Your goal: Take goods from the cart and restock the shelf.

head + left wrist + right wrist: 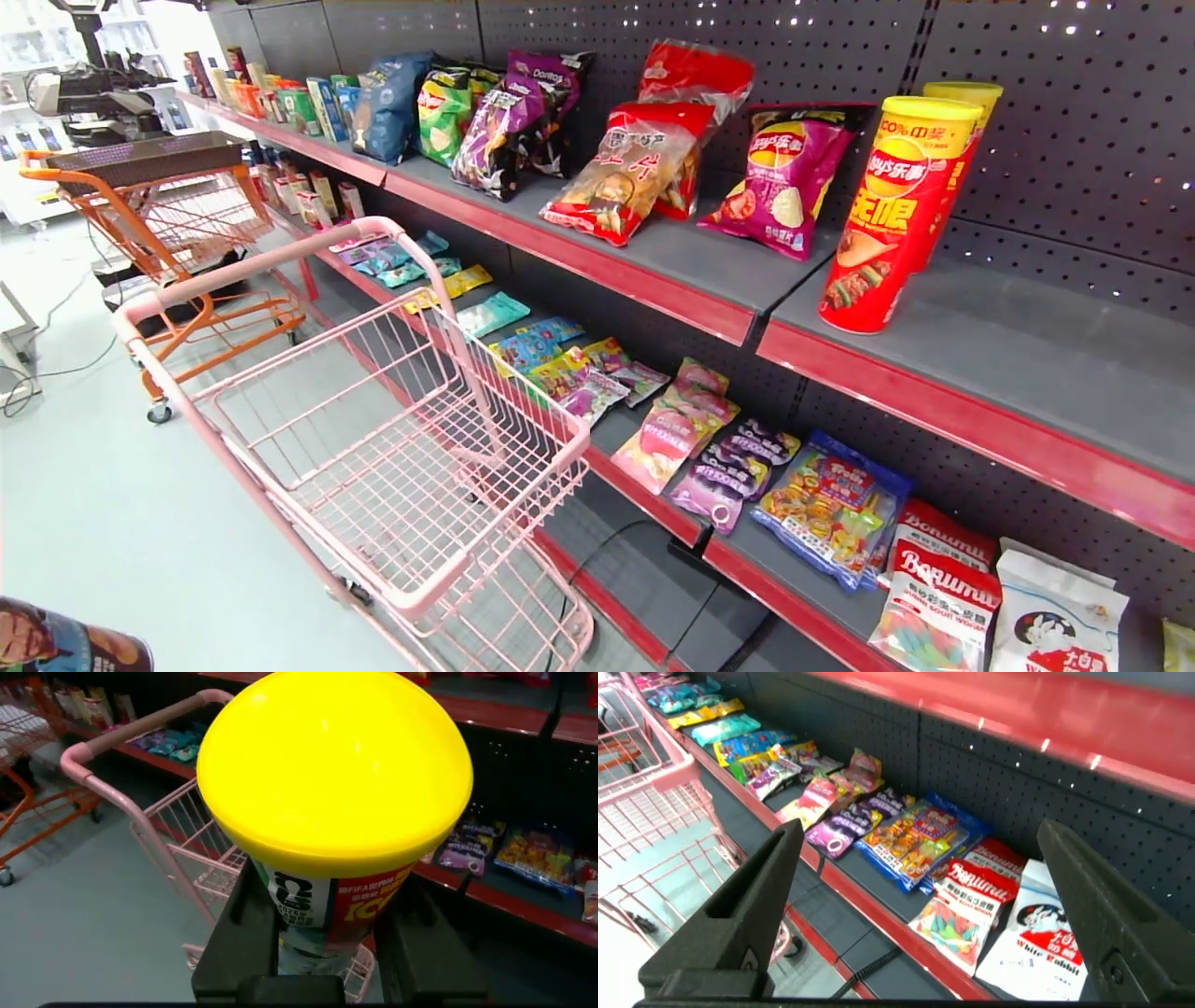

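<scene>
Left claw (327,945): clamped on the lower wall of a tall cardboard crisp tube with a round yellow plastic lid (334,765). One black finger (238,943) presses each side.
Reason for the hold: gripping low leaves the lid and upper body free. It probably also keeps the tube upright, ready to be stood on its base.
Tube's look: the lid is smooth, slightly domed and wider than the body. The wall under it is printed red and white with yellow lettering. No dent or crease shows, and it looks stiff and slick.
Tube's place: between the left claw's fingers, with the pink wire shopping cart (140,726) just beyond and below the claw.
Right claw (922,833): spread wide and holding nothing. It hangs above the low shelf of sweet packets, with a red-and-white sweet bag (971,905) just under it.
Likely destination: the upper grey metal shelf with a red front lip (980,415), beyond both claws. Two matching red tubes with yellow lids (887,215) stand there, so the bare deck beside them seems the natural slot.
</scene>
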`<state>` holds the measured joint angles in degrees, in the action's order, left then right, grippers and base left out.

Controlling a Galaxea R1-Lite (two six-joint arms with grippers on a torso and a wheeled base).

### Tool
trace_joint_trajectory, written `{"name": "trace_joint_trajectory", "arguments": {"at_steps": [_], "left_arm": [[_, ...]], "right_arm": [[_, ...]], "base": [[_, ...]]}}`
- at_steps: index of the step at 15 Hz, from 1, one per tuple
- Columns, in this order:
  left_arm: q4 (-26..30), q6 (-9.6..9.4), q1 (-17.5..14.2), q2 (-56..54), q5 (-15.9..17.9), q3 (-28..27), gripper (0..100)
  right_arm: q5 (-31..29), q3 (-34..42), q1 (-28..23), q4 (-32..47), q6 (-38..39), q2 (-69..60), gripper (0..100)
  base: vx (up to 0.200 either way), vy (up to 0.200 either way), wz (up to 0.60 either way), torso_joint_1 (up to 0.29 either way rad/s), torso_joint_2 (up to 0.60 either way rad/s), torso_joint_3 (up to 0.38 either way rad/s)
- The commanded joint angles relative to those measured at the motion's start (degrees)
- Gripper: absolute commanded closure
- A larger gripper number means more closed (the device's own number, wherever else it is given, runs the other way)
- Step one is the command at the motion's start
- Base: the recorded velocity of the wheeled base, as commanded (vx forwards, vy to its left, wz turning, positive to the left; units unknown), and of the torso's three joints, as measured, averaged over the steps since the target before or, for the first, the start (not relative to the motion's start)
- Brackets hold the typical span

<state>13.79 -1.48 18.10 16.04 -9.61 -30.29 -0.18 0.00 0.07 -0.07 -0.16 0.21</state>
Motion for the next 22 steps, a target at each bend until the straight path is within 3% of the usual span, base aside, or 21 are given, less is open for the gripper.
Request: {"name": "trace_joint_trajectory", "arguments": {"at_steps": [1,2,4,9,11,12,14,22], "left_arm": [[0.54,-0.02,0.0,0.83,-2.7,0.06,100],[1.42,-0.02,0.0,0.92,-5.69,-0.03,100],[3.0,-0.02,0.0,0.39,-6.83,0.06,100],[2.74,-0.37,0.27,-0.57,-5.51,1.03,100],[2.74,-1.78,0.35,-1.19,-5.51,1.2,100],[2.74,-2.83,0.62,-2.24,-3.75,1.64,100],[2.74,-3.01,0.53,-2.95,-1.91,2.17,100],[2.82,-3.01,0.53,-3.21,-1.91,2.52,100]], "right_arm": [[0.01,0.0,0.01,-0.01,-0.02,-0.03,0],[0.01,0.0,0.01,-0.01,-0.02,-0.03,0],[0.01,0.0,0.01,-0.01,-0.02,-0.03,0],[0.01,0.0,0.01,-0.01,-0.02,-0.03,0],[0.01,0.0,0.01,-0.01,-0.02,-0.03,0],[0.01,0.0,0.01,-0.01,-0.02,-0.03,0],[0.01,0.0,0.01,-0.01,-0.02,-0.03,0],[0.01,0.0,0.01,-0.01,-0.02,-0.03,0]], "base": [[0.0,0.0,0.0,0.193,-0.56,-0.354],[0.0,0.0,0.0,0.203,-0.55,-0.349],[0.0,0.0,0.0,0.232,-0.58,-0.359],[0.0,0.0,-0.36,0.161,-0.44,-0.242],[0.0,0.0,-0.6,0.173,-0.36,-0.232],[0.0,0.0,-0.6,0.168,-0.39,-0.222],[0.0,0.0,-0.6,0.154,-0.37,-0.212],[0.0,0.0,-0.52,0.16,-0.36,-0.201]]}}
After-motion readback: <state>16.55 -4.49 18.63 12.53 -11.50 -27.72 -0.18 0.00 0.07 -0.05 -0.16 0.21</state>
